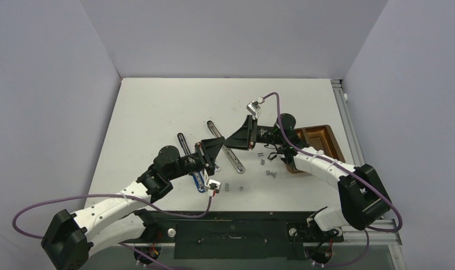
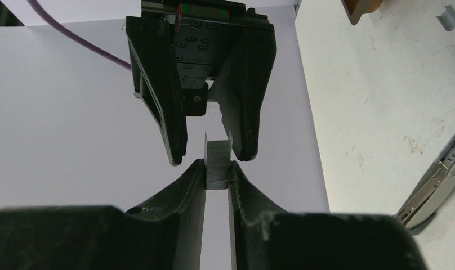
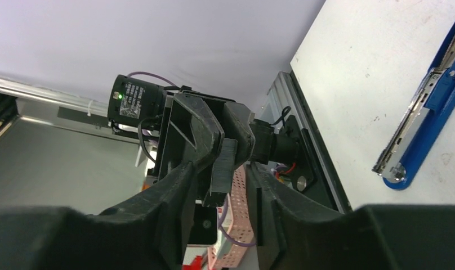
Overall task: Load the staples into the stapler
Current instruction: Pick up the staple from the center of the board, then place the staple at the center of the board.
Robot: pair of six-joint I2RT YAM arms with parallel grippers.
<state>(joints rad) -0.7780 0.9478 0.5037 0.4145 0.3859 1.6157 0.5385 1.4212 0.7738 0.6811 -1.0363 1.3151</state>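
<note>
Handing over between grippers, by my reading | left gripper (image 2: 216, 169) clamped on one end of the staple strip (image 2: 218, 153) | right gripper (image 3: 219, 167) narrowly parted, straddling the other end, not gripping | both above bench (image 1: 157, 112) centre | stapler (image 1: 234, 160) open beneath | loose staples (image 1: 270, 173) toward near edge | next: right draws away, left keeps the strip.

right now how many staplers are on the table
2. A blue stapler lies open left of centre, partly under the left arm; a grey stapler lies mid-table. The arms may hide more.
</note>
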